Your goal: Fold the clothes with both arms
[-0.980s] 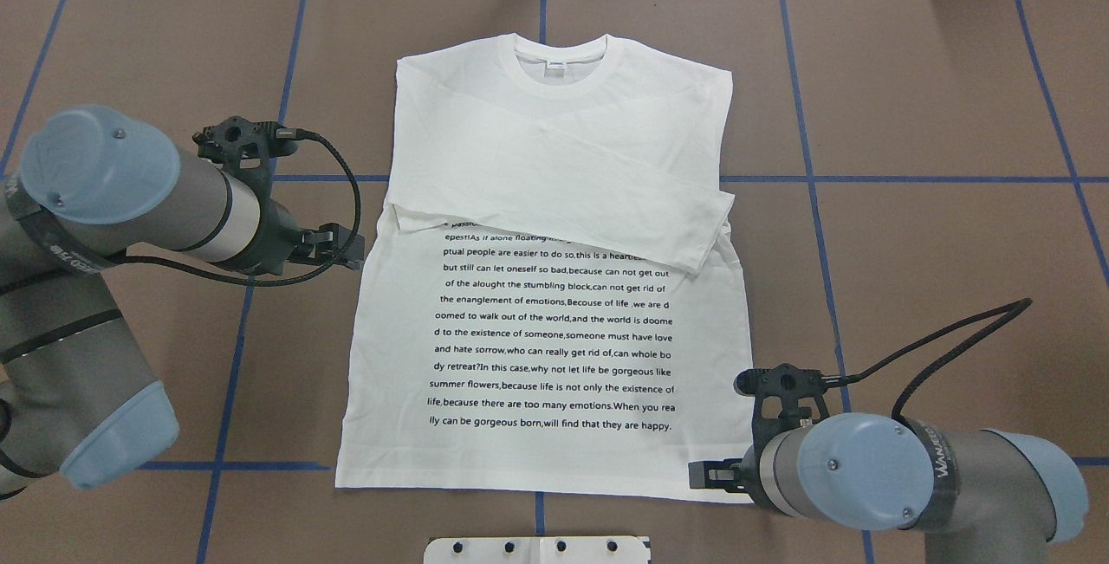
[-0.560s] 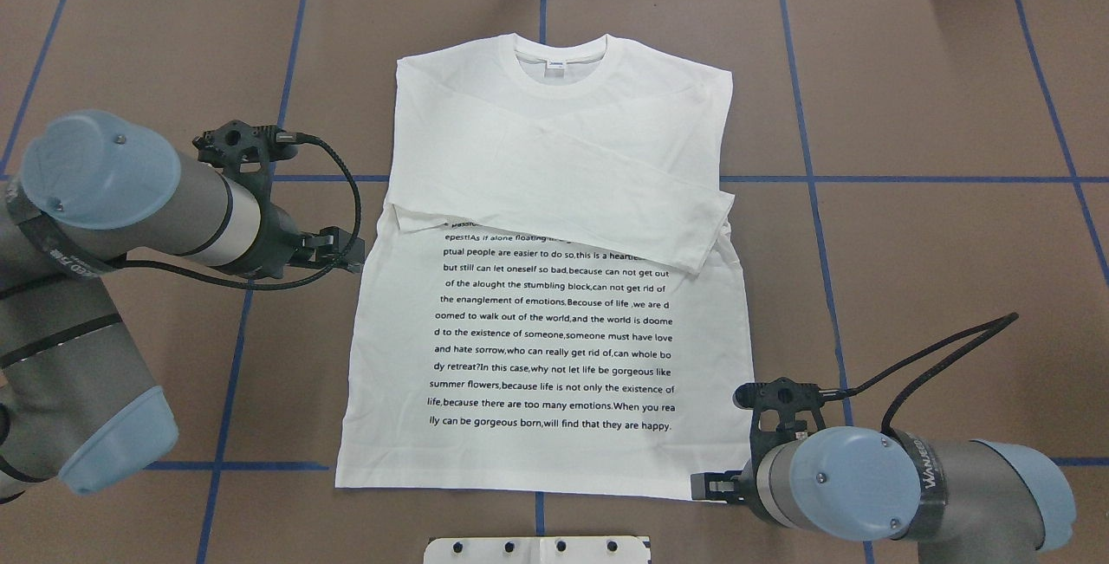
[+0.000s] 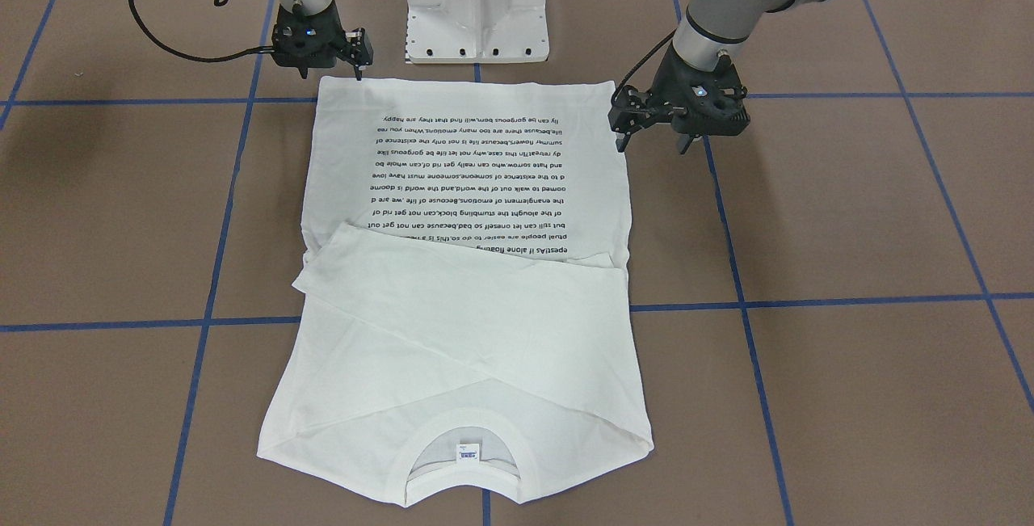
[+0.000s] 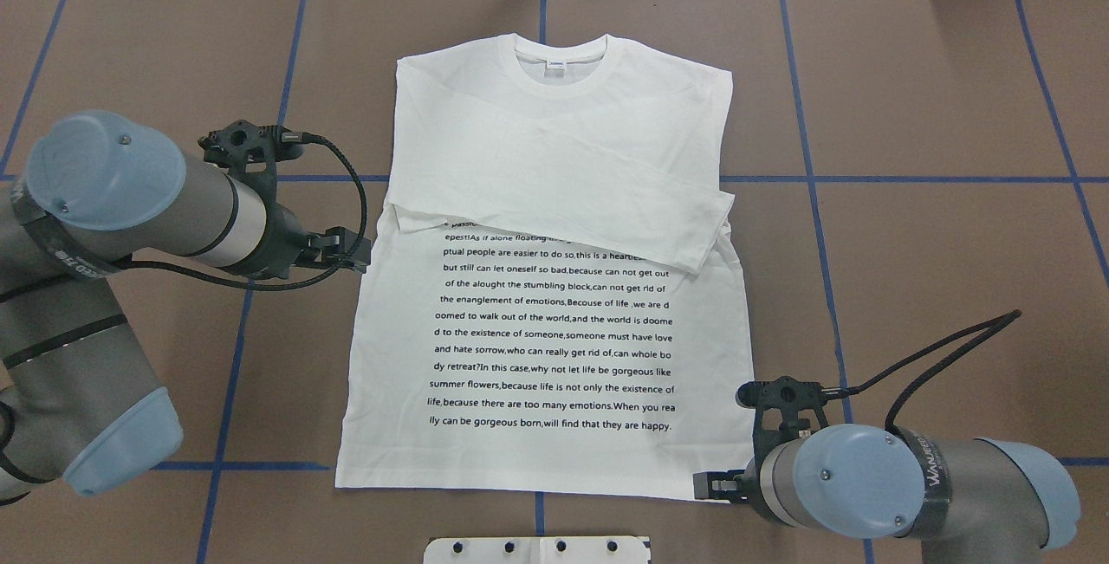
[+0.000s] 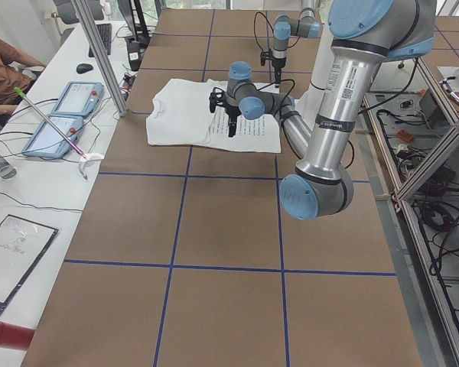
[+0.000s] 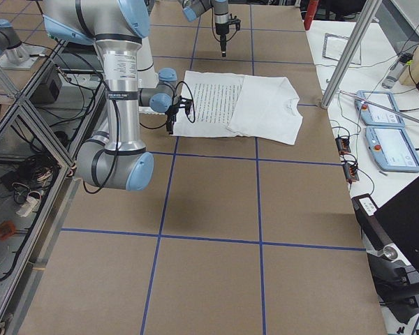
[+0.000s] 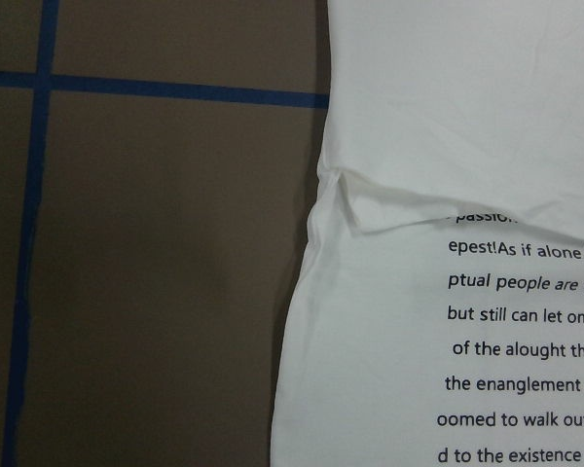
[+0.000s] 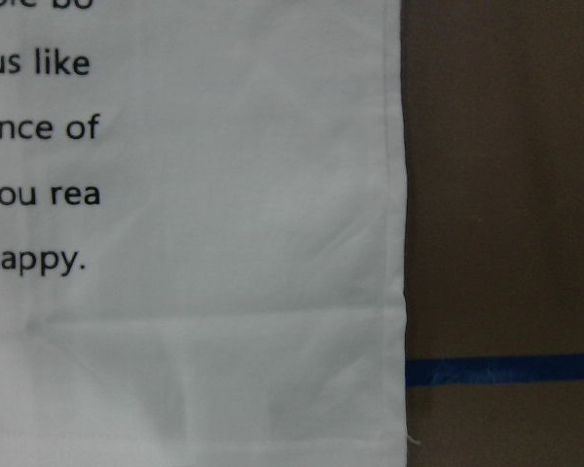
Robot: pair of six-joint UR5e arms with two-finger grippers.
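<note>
The white long-sleeved T-shirt point(image 4: 554, 157) lies flat on the brown table, printed text up, collar at the far side. Both sleeves are folded across the chest. It also shows in the front view point(image 3: 468, 332). My left gripper point(image 4: 351, 250) hangs open and empty just off the shirt's left edge, near the folded sleeve; in the front view it point(image 3: 653, 138) is on the right. My right gripper point(image 4: 709, 484) hangs open and empty at the near right hem corner point(image 8: 273, 321), also shown in the front view point(image 3: 331, 71). The left wrist view shows the shirt's edge and sleeve fold point(image 7: 370, 209).
The white pedestal base point(image 3: 477, 9) stands just behind the hem on the robot's side. Blue tape lines point(image 4: 810, 178) cross the table. A side desk with tablets point(image 5: 69, 107) and a seated person point(image 5: 4, 65) lies beyond the far edge.
My left gripper has edged slightly toward the shirt's left edge. My right arm has shifted a little toward the near edge, staying at the hem corner. The shirt has not moved.
</note>
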